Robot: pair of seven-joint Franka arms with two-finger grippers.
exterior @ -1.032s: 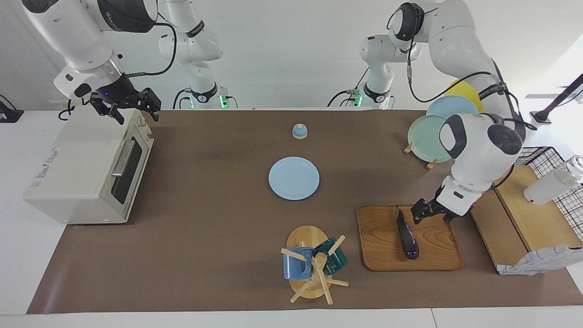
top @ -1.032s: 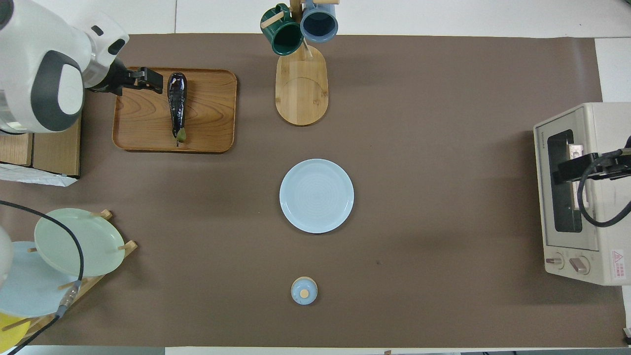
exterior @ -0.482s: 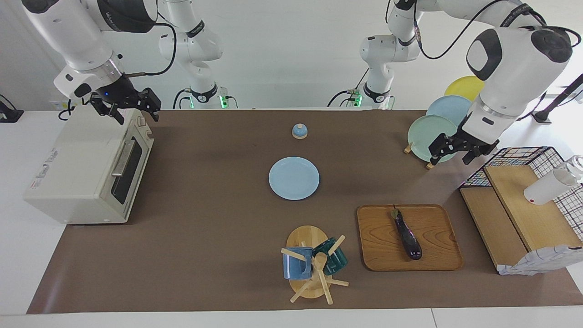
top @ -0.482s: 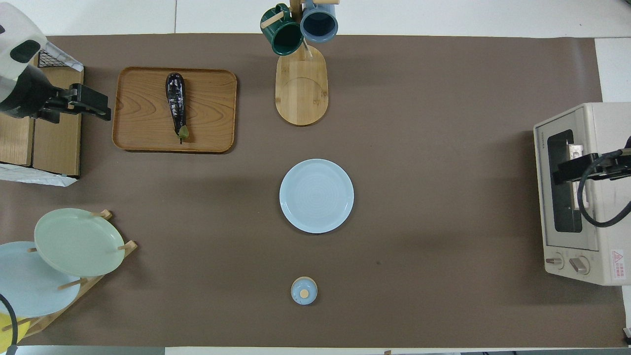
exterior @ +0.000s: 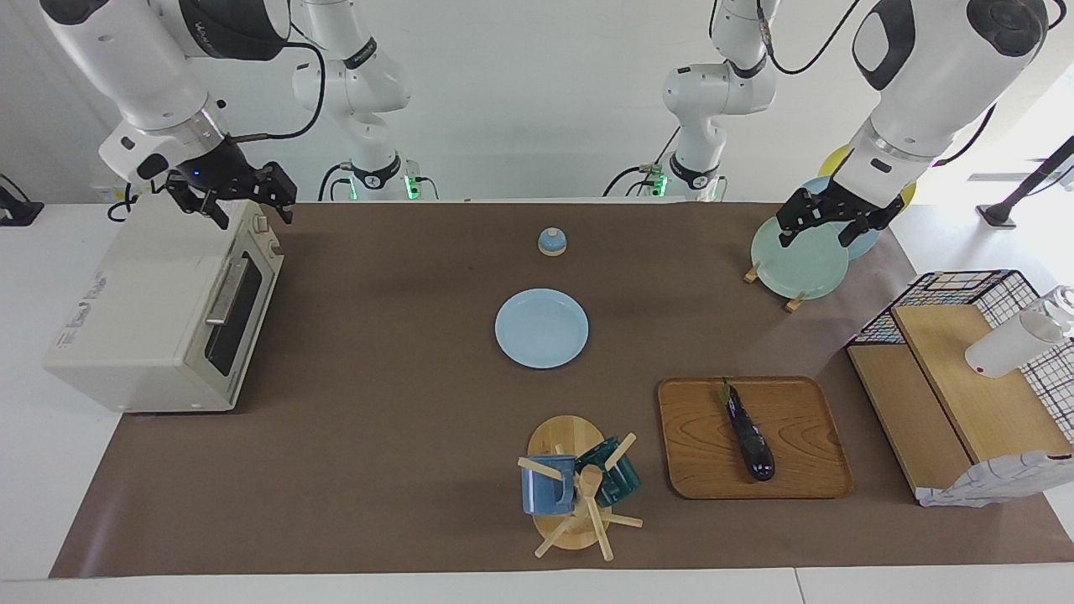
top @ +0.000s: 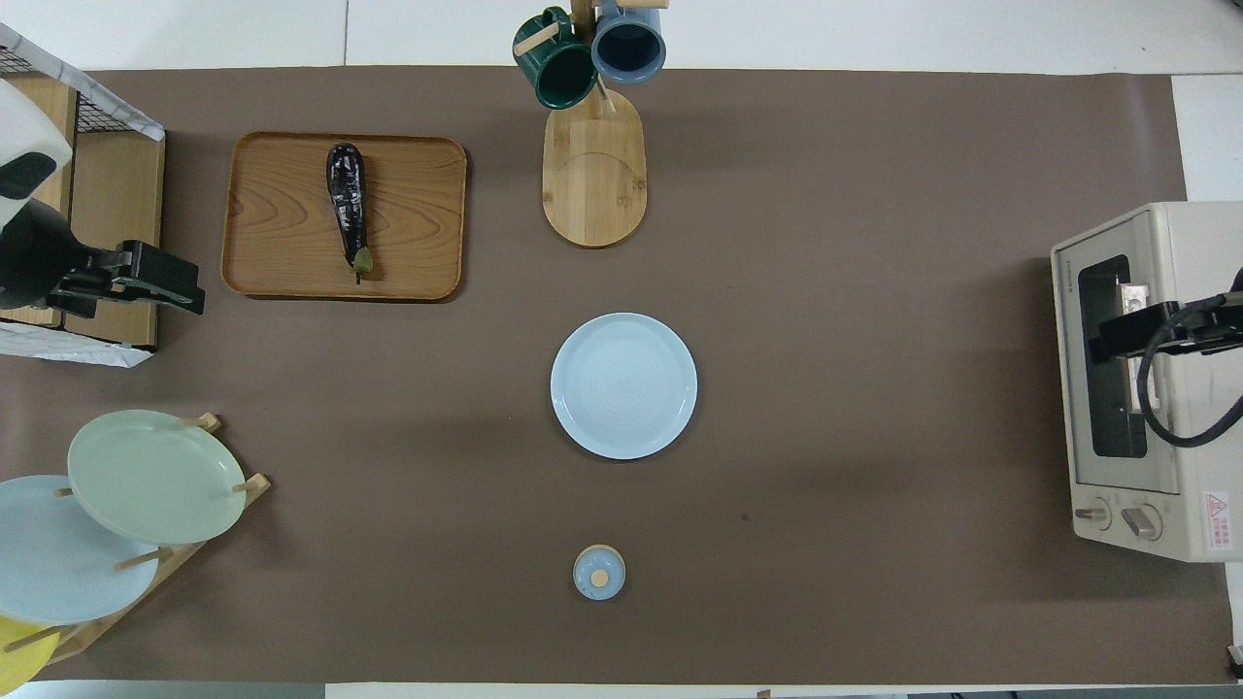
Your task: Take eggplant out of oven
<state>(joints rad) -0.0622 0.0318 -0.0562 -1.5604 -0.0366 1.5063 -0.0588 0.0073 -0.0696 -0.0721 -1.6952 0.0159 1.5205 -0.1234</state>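
Eggplant (exterior: 749, 430) lay on the wooden tray (exterior: 805, 470), stem end toward the robots, toward the left arm's end of the table and well apart from the oven (exterior: 143, 310) at the right arm's end. Oven door looked shut, bar handle up against the front. So I judged the task done: eggplant out, set down, nothing gripping it. Nothing left that I could see except parking the arms. Left gripper (exterior: 826, 220) hung in the air short of the plate rack (exterior: 793, 256), jaws open and empty. Right gripper (exterior: 239, 197) hovered by the oven door, jaws open, empty, waiting. Versus a second ago: the left gripper had been down low at the tray, just beside the eggplant's stem end; since then it had lifted and swung back toward the robots, passing the wire basket and ending short of the rack. Eggplant stayed on the tray, shifted only slightly if at all. Right arm and oven unchanged. Blue plate (exterior: 541, 328) at mid-table and mug tree (exterior: 579, 495) untouched.
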